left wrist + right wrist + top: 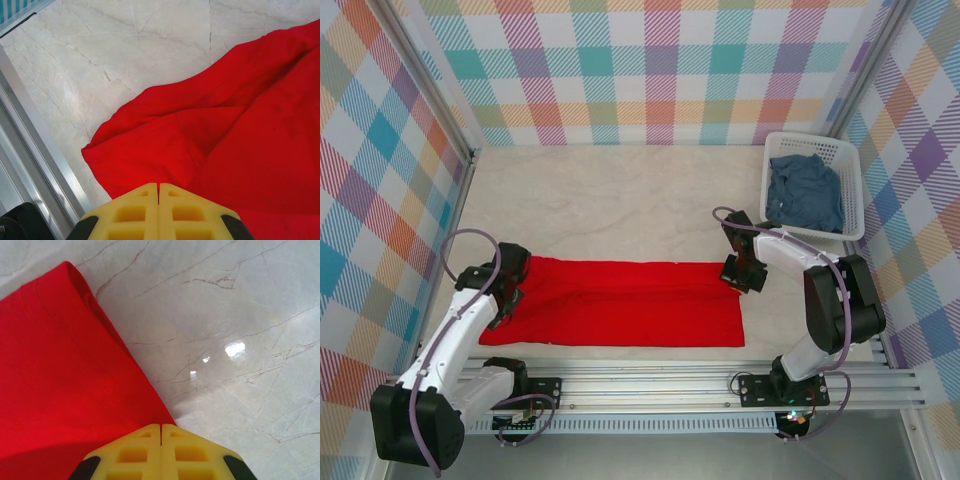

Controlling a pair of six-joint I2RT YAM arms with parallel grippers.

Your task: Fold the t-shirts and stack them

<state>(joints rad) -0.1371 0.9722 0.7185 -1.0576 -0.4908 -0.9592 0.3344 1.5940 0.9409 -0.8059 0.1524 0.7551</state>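
The red t-shirt point(620, 305) lies as a long folded strip across the near part of the table, its print hidden. My left gripper point(507, 295) is at the strip's left end. In the left wrist view its yellow fingers point(135, 212) are pressed together at the rumpled red cloth point(215, 145). My right gripper point(741, 273) is at the strip's far right corner, jaws shut where the straight red edge point(75, 370) runs into the tips point(161, 426). The blue-grey t-shirt point(805, 190) lies crumpled in the white basket point(855, 195).
The basket stands at the back right against the checked wall. An aluminium rail point(650, 378) runs along the near edge, just in front of the red strip. Bare marble tabletop point(620, 205) stretches behind the shirt.
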